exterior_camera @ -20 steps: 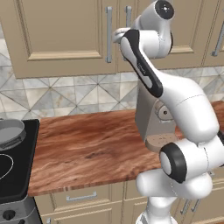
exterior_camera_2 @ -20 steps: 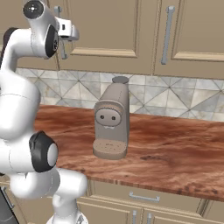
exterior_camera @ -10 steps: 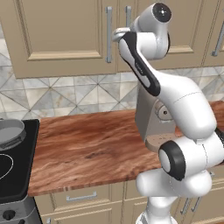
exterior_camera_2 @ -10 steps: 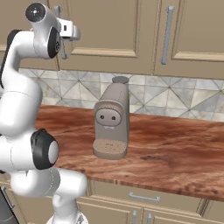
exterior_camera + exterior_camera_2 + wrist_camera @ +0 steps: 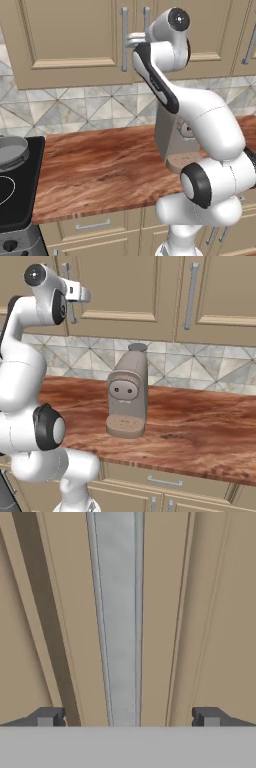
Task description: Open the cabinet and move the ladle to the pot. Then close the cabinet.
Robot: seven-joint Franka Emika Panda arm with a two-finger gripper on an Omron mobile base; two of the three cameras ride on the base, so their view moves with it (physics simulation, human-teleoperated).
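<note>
The gripper is held up at the cabinet – jaws spread wide, nothing pinched, one silver bar handle seen running between the fingertips from 6 to 12 o'clock. Cabinet doors are shut; the dark seam is seen at approx. 10 o'clock of the handle in the hand view. The pot is seen on the black stove at 8 o'clock in the left base view – well apart from the gripper. A coffee machine stands on the wooden counter. Ladle's place can't be told.

A reddish-brown wood-grain counter carries a tall grey-brown coffee machine; a black stovetop adjoins its left end.
</note>
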